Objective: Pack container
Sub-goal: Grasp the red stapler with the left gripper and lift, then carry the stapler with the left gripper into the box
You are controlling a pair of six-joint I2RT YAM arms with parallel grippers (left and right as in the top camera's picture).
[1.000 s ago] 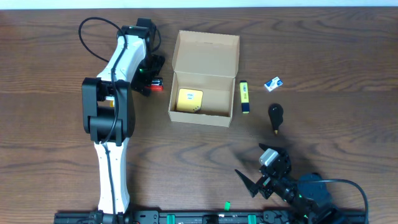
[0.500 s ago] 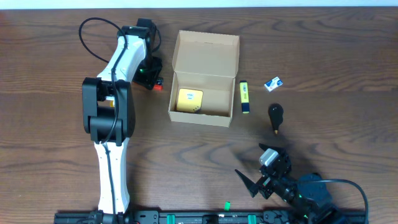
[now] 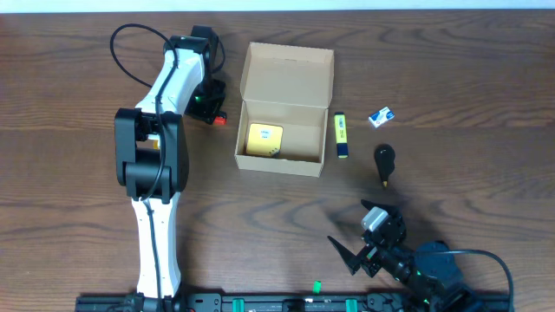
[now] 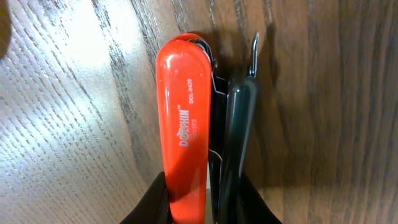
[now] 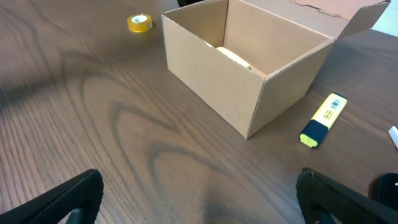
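The container (image 3: 289, 74) sits open on the brown wooden table (image 3: 468, 78), its flap lid raised, with 1 yellow square pad (image 3: 264, 139) inside. Left of the container, near it but apart, the left gripper (image 3: 208, 108) is clamped on a red stapler (image 4: 183, 124). The right gripper (image 3: 364, 243) gapes wide and empty off the container's front right corner. 1 yellow highlighter (image 3: 342, 135) lies just right of the container.

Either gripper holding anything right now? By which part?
Left gripper clamps the red stapler by its sides, at the end nearest the wrist camera; it lies on the table. Right gripper is open and empty.
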